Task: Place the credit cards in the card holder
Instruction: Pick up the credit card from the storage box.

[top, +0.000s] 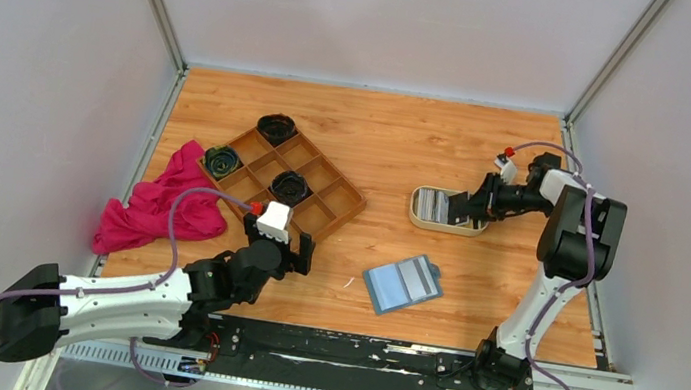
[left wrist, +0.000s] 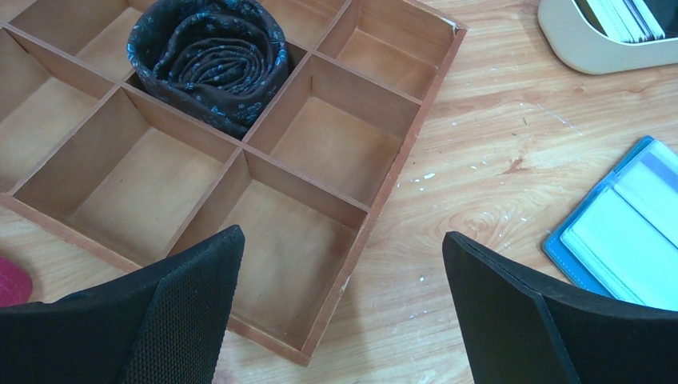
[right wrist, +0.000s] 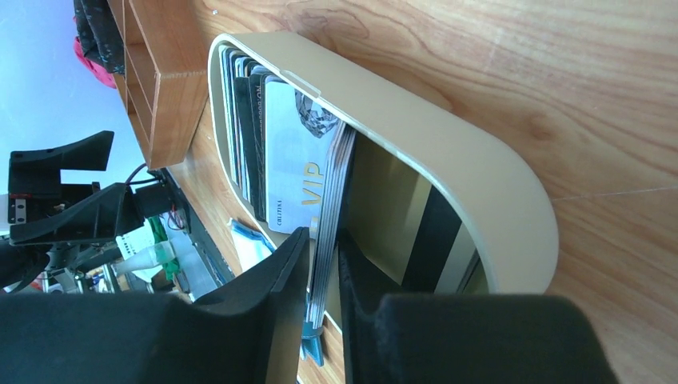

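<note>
The credit cards (top: 434, 207) stand on edge in a cream oval tray (top: 438, 225) at mid right. In the right wrist view the credit cards (right wrist: 292, 160) lean in a row, the front one printed VIP. My right gripper (top: 466, 209) reaches into the tray's right end. Its jaws (right wrist: 322, 236) stand narrowly open astride a thin bundle of cards, with a slim gap on each side. The teal card holder (top: 402, 283) lies open on the table, nearer the front. My left gripper (left wrist: 344, 248) hovers wide open and empty over the wooden tray's corner, with the card holder (left wrist: 624, 232) to its right.
A brown wooden compartment tray (top: 324, 177) at centre left holds three rolled dark cloths (left wrist: 212, 56). A pink cloth (top: 158, 211) lies bunched at the left edge. Grey walls close in the table on three sides.
</note>
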Controlling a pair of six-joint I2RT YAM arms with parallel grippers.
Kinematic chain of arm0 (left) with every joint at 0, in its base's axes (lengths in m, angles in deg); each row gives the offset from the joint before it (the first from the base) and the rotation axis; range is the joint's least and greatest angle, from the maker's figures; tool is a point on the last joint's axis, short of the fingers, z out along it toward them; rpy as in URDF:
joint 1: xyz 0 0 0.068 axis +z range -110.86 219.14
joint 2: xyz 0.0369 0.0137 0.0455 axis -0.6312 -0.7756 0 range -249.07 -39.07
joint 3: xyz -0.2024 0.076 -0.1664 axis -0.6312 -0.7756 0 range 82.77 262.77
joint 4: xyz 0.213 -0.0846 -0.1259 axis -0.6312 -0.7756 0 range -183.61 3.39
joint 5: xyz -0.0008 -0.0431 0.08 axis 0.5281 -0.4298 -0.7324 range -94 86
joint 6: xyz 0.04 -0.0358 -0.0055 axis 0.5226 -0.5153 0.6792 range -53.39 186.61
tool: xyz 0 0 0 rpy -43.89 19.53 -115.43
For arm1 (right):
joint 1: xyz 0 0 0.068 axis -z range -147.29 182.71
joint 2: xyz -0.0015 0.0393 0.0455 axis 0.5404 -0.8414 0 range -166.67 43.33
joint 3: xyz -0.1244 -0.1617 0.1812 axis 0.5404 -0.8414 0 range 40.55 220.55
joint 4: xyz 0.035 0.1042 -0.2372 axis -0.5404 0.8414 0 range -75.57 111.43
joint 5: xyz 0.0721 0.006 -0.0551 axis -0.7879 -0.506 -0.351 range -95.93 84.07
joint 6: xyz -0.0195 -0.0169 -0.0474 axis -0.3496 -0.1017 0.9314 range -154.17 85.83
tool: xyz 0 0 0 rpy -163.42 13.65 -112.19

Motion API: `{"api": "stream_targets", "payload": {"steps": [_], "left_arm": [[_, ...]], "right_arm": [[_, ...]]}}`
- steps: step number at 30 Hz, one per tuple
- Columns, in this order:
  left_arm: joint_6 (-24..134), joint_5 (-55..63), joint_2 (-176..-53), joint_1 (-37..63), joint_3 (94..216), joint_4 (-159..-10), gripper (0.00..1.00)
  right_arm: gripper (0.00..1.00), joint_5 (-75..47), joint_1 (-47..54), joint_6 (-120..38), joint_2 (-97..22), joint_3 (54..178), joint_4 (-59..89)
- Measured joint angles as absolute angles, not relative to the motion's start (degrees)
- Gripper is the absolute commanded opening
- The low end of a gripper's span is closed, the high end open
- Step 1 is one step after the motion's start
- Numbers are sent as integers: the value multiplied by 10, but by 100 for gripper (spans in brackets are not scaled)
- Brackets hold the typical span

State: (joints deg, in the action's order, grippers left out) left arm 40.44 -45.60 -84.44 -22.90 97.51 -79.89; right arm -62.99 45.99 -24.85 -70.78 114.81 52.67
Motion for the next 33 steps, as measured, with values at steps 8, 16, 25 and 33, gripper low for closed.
{"api": "stream_targets", "payload": {"steps": [8, 16, 25, 33], "left_arm": [[404, -456, -844, -229, 975, -799, 100], [404, -456, -844, -229, 975, -799, 100], [404, -456, -837, -229, 975, -799, 100], [404, -456, -827, -229, 975, -799, 100]], "right_arm": [[31, -627, 453, -255, -717, 1167, 539], [33, -563, 430, -270, -704, 1179, 547], [0, -481, 395, -274, -693, 1182, 541], [1, -516, 411, -257, -677, 1163, 533]]}}
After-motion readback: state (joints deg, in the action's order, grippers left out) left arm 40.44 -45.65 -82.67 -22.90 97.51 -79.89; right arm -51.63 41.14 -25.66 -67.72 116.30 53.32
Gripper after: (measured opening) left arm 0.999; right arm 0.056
